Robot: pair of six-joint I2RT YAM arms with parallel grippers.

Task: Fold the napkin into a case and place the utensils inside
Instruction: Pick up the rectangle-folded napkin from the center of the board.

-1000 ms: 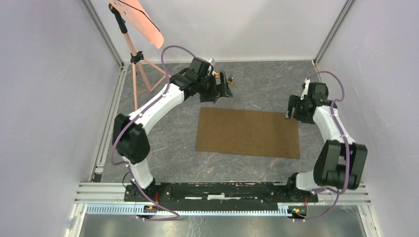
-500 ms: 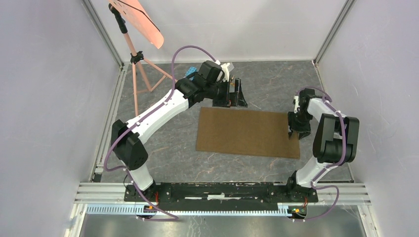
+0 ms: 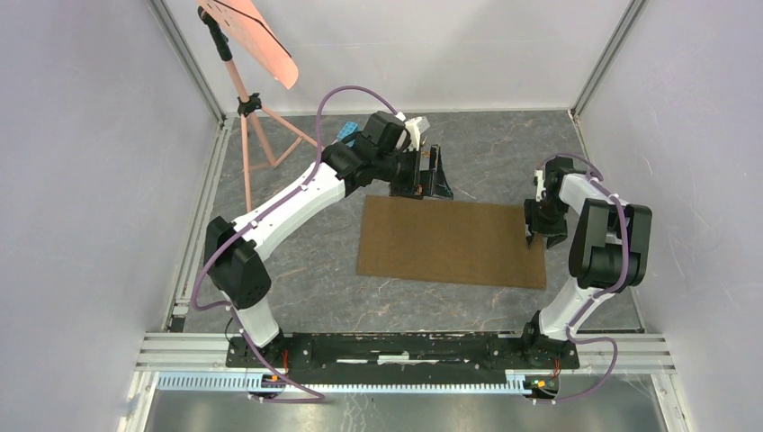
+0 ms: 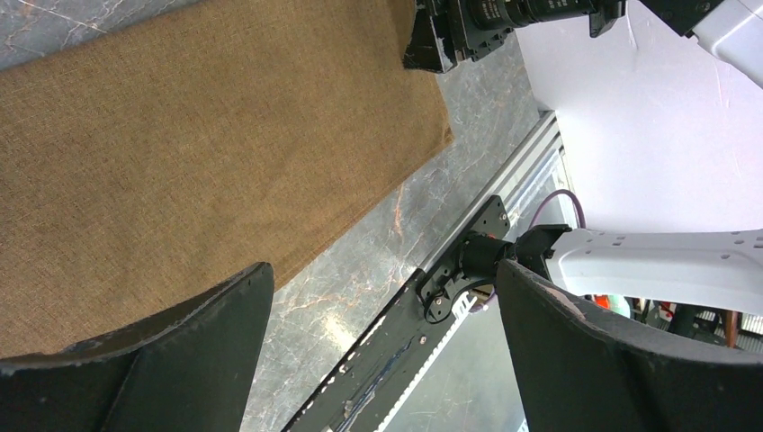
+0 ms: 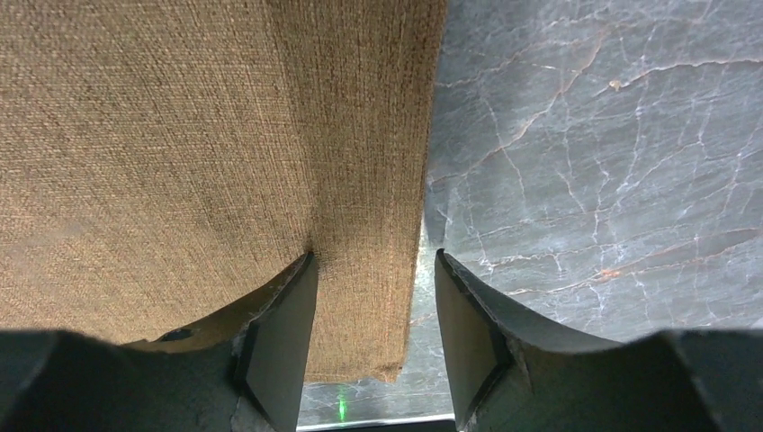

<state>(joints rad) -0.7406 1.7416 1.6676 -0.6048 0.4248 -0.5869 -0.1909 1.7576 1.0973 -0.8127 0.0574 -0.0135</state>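
The brown woven napkin (image 3: pixel 450 241) lies flat and unfolded on the marble table. My right gripper (image 3: pixel 534 236) is down at its right edge, near the far right corner. In the right wrist view the right gripper (image 5: pixel 376 256) is open and straddles a strip of the napkin (image 5: pixel 180 135): one finger (image 5: pixel 279 342) rests on the cloth, the other stands over bare table. My left gripper (image 3: pixel 432 175) hovers wide open just beyond the napkin's far edge, and nothing lies between the jaws of the left gripper (image 4: pixel 382 270). The utensils are mostly hidden behind the left gripper.
A pink stand (image 3: pixel 247 117) with a paddle-shaped top occupies the far left corner. A small blue block (image 3: pixel 346 132) shows behind the left arm. The metal rail (image 3: pixel 405 346) with both arm bases runs along the near edge. Walls close in on three sides.
The right arm came in and down onto the napkin's right edge, and its jaws narrowed. The left arm swung right to the napkin's far edge. Both have barely moved in the last half second.
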